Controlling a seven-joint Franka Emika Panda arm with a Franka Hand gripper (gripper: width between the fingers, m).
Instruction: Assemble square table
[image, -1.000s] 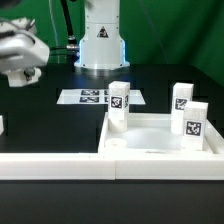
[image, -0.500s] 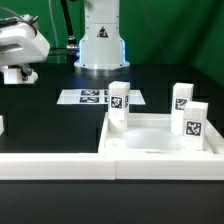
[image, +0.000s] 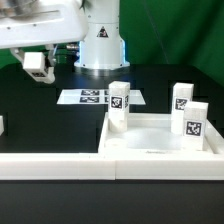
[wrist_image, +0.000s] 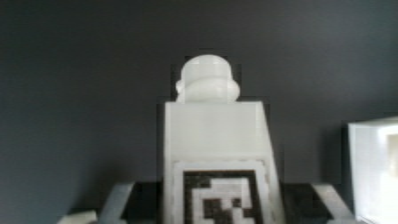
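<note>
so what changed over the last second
The arm swung from the exterior view's left edge toward the middle, carrying the tool with a white leg in its grip. The tabletop, its three upright legs and the marker board stayed put.

The leg (wrist_image: 217, 150) held in the gripper (image: 38, 66) is seen in the wrist view as white matt plastic, smooth-faced, with a rounded peg at its far end; a printed black-and-white tag is carried on the face nearest the fingers. Well away from the gripper, the tabletop (image: 160, 138) is shown as smooth white plastic with a faint sheen on its raised rim; three legs (image: 119, 104) standing on it look alike in finish. The marker board (image: 97, 97) appears thin, flat and paper-like; the table surface (image: 40, 120) is rendered matt black.
</note>
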